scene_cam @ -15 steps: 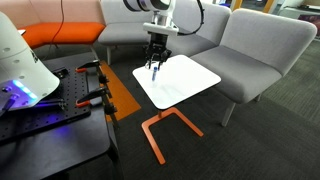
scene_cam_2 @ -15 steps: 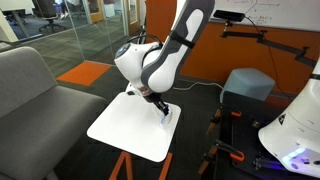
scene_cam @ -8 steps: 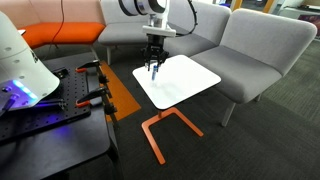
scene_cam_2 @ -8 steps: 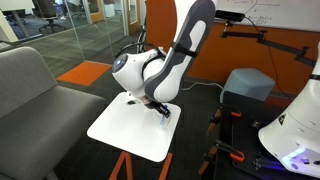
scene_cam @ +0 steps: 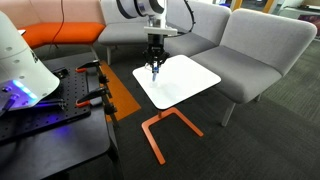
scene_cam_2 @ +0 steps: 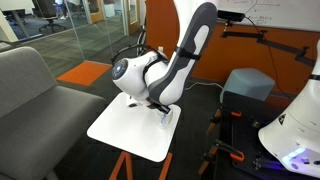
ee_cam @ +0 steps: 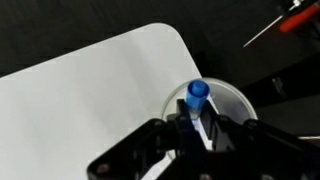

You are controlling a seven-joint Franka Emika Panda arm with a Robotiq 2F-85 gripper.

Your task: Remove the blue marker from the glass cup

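— Pincer [ee_cam: 200,122] status?
— Clamped on the blue marker [ee_cam: 197,91]. In the wrist view its fingers [ee_cam: 181,126] sit on either side of the shaft, just below the blue end.
— Location of the marker?
— Upright inside the glass cup [ee_cam: 234,98], blue end above the rim. Only part of it is clear of the cup.
— And the cup?
— It stands on the white tabletop [ee_cam: 90,90], close to a rounded corner.
— Arm position?
— In an exterior view the gripper [scene_cam: 154,63] points down at a tilt over the table's [scene_cam: 185,80] far edge, near the grey sofa [scene_cam: 250,50]. Marker and cup are too small to separate there.
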